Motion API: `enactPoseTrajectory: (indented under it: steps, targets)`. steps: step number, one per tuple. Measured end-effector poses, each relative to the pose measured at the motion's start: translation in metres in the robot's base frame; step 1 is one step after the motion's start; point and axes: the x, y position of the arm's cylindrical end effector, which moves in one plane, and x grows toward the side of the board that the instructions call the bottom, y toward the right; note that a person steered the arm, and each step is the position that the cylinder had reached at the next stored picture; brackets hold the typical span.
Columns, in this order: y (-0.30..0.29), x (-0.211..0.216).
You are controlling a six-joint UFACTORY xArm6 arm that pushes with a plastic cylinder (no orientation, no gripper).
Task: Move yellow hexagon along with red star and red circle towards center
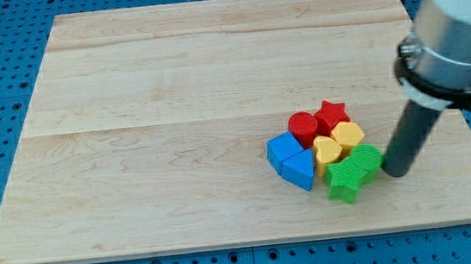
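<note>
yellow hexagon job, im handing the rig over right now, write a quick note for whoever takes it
My tip sits at the right edge of the cluster, beside the green block behind the green star.
Yellow hexagon, red star and red circle are bunched in the board's lower right, among the yellow heart and two blue blocks.
Done: the three are together.
Left: push them toward the view's left and up, to the centre.
</note>
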Motion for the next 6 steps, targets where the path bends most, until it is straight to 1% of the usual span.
enactPoseTrajectory:
  steps: [2, 3, 4, 5, 6]
  targets:
    - [-0.069, 0.0]
    - [-0.071, 0.0]
    - [-0.038, -0.006]
    - [-0.019, -0.022]
    - [-0.032, -0.046]
